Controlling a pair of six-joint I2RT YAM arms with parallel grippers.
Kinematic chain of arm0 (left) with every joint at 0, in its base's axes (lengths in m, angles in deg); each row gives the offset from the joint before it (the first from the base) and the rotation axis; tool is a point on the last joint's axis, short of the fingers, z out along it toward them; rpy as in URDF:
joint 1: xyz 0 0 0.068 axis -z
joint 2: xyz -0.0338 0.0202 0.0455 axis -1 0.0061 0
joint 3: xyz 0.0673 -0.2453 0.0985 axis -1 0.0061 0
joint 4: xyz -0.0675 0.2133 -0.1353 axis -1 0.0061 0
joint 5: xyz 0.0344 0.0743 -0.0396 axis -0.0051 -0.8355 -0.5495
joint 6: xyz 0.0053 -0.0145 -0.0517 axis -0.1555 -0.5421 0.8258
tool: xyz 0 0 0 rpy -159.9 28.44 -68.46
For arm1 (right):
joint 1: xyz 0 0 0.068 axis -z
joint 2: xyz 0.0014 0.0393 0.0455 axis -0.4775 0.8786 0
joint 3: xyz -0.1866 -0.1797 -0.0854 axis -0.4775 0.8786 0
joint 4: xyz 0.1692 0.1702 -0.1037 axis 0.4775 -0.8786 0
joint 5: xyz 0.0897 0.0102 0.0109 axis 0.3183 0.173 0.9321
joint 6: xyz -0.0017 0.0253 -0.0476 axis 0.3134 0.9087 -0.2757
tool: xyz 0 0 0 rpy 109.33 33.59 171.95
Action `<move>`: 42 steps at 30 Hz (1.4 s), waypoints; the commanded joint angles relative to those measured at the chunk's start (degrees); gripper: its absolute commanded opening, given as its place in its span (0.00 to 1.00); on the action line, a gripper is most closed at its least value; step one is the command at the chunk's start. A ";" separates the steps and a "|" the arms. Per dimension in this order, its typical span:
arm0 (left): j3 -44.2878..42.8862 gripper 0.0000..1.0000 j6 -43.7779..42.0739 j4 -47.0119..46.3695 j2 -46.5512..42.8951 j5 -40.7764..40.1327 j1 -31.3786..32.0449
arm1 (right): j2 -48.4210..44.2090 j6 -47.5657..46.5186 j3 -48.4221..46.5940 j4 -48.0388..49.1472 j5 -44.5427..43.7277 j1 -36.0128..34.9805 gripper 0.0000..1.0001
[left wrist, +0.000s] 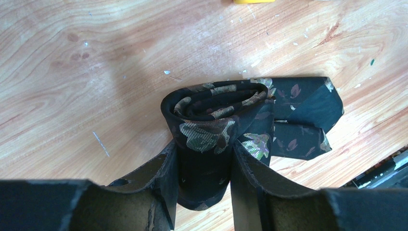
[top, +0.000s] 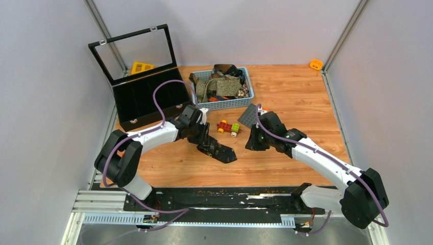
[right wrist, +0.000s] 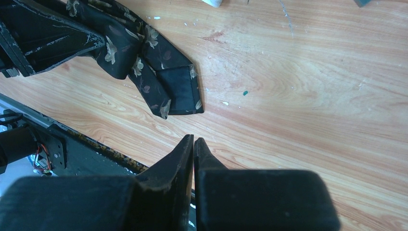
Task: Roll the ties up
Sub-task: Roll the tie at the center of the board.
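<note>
A black floral tie (left wrist: 216, 113) lies mostly rolled on the wooden table, its pointed end (left wrist: 308, 120) sticking out to the right. My left gripper (left wrist: 204, 154) is closing on the roll, which fills the gap between its fingers. From above the tie (top: 222, 152) sits at centre under the left gripper (top: 207, 143). My right gripper (right wrist: 193, 140) is shut and empty, hovering over bare wood to the right of the tie's end (right wrist: 168, 86); from above it is right of centre (top: 254, 143). More ties (top: 220, 84) are piled in a blue basket (top: 228, 104).
An open black case (top: 148, 97) with a glass lid stands at back left. Toy bricks (top: 229, 127) and a grey studded plate (top: 251, 115) lie between the arms. An orange brick (top: 316, 64) sits at the back right corner. A black rail (top: 219, 196) runs along the near edge.
</note>
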 commanded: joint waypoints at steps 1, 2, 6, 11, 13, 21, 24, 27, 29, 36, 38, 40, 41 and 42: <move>-0.15 0.39 -0.24 5.64 -0.18 -8.47 2.56 | 0.31 0.58 0.28 2.24 -0.05 -0.29 0.06; -1.15 0.38 -0.23 7.15 -0.51 -10.31 3.37 | 0.42 0.57 0.28 2.18 -0.16 -0.27 0.06; -5.83 0.37 0.17 15.04 -0.69 -20.19 7.04 | 0.65 0.57 0.13 1.92 -0.66 -0.26 0.06; -10.80 0.36 1.89 22.24 1.36 -31.22 11.97 | 0.33 0.26 -0.45 0.73 -2.07 -0.27 0.06; -13.09 0.36 2.85 25.27 3.06 -35.99 14.13 | -0.04 -0.05 -0.69 0.13 -2.88 -0.32 0.06; -20.05 0.35 8.36 34.23 10.70 -49.08 20.89 | -2.57 0.55 -0.27 -0.85 -5.93 -0.08 0.06; -21.60 0.35 10.03 36.11 12.68 -51.61 22.53 | -3.41 0.81 -0.19 -1.31 -7.03 -0.04 0.06; -22.73 0.35 11.14 37.32 14.05 -53.00 23.64 | -4.17 1.00 -0.19 -1.52 -7.07 0.01 0.06; -23.23 0.34 11.65 37.66 14.73 -53.42 24.23 | -4.48 1.08 -0.18 -1.53 -7.05 -0.02 0.06; -25.33 0.34 15.45 40.60 17.13 -55.92 26.87 | -5.39 1.62 -0.01 -1.83 -9.65 0.08 0.06; -25.74 0.34 16.18 40.97 17.88 -56.28 27.73 | -6.09 1.81 -0.08 -2.12 -10.32 0.05 0.06; -26.13 0.34 16.92 41.26 18.67 -56.53 28.67 | -7.00 2.09 -0.26 -2.64 -11.34 0.14 0.07; -26.27 0.34 17.30 41.17 19.12 -56.53 29.26 | -7.54 2.26 -0.27 -2.82 -11.69 0.19 0.07; -26.38 0.34 17.64 41.11 19.60 -56.53 29.70 | -8.25 2.33 -0.23 -2.93 -12.11 0.14 0.07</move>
